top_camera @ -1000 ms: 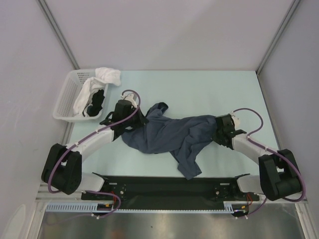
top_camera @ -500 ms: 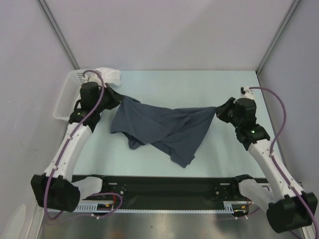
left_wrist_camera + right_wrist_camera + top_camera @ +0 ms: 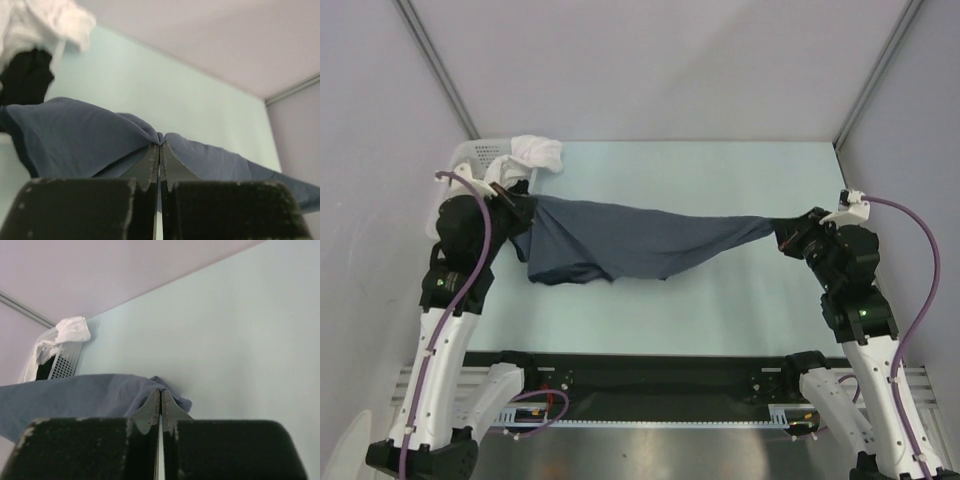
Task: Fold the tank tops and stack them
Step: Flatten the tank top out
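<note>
The pale green surface [image 3: 720, 310] lies under a slate-blue tank top [image 3: 620, 240], which is held stretched from left to right across the middle, its wider bulk sagging at the left. A white lattice basket [image 3: 470, 155] sits at the far left corner, with a white cloth [image 3: 538, 150] draped over its rim and a black tank top [image 3: 25, 75] inside. The left fingers [image 3: 149, 162] pinch the blue top's left end, and the right fingers [image 3: 151, 410] pinch its right end.
</note>
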Action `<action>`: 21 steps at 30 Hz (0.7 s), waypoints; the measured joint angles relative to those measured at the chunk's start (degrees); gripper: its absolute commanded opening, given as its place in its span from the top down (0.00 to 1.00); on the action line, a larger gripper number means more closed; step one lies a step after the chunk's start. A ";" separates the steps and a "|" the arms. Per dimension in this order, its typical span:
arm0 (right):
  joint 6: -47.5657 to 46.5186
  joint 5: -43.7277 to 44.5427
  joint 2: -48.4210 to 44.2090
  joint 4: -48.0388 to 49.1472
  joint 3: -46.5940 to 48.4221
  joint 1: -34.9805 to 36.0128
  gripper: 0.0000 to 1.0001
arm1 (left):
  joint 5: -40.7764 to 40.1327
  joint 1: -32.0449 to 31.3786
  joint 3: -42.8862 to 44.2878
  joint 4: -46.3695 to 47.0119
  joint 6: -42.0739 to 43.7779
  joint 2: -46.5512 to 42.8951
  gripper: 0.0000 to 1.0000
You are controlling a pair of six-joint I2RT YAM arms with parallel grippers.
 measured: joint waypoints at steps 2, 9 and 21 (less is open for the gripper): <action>-0.17 -0.57 0.22 -0.44 -0.42 -0.04 1.00 | 1.22 0.09 -4.42 0.35 -0.13 -0.04 1.00; -0.15 -2.49 -1.38 -2.60 -8.15 -0.07 1.00 | 7.80 0.13 -16.48 1.81 -1.53 7.50 1.00; -0.04 -0.98 10.99 -1.73 -4.70 -0.11 1.00 | 9.09 0.17 5.90 8.37 -3.54 38.03 0.68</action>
